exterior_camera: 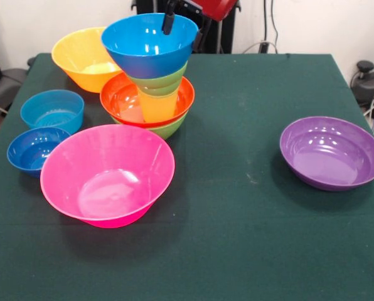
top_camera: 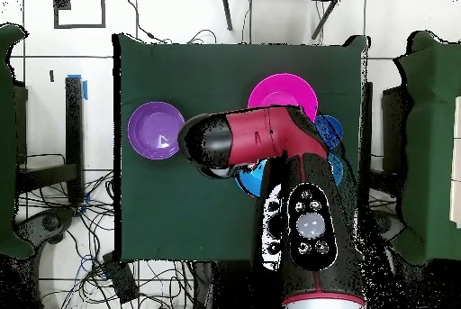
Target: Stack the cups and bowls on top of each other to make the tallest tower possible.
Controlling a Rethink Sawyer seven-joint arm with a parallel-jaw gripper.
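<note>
The tower stands at the back left in the front view: a medium green bowl (exterior_camera: 172, 129), a red-orange bowl (exterior_camera: 120, 100), the yellow cup (exterior_camera: 157, 106) and a small green bowl (exterior_camera: 166, 80). A large blue bowl (exterior_camera: 143, 53) sits tilted on top of it. My gripper (exterior_camera: 184, 26) comes down from above and is open around this blue bowl's right rim, one black finger inside and one outside. In the overhead view my red arm (top_camera: 261, 139) hides the tower; only a blue edge (top_camera: 248, 181) shows.
On the green table (exterior_camera: 237, 238), a large pink bowl (exterior_camera: 105, 175) stands in front of the tower and an orange bowl (exterior_camera: 80, 56) behind it to the left. A light-blue bowl (exterior_camera: 52, 110) and a small dark-blue bowl (exterior_camera: 33, 149) sit at the left. A purple bowl (exterior_camera: 331, 153) stands alone at the right.
</note>
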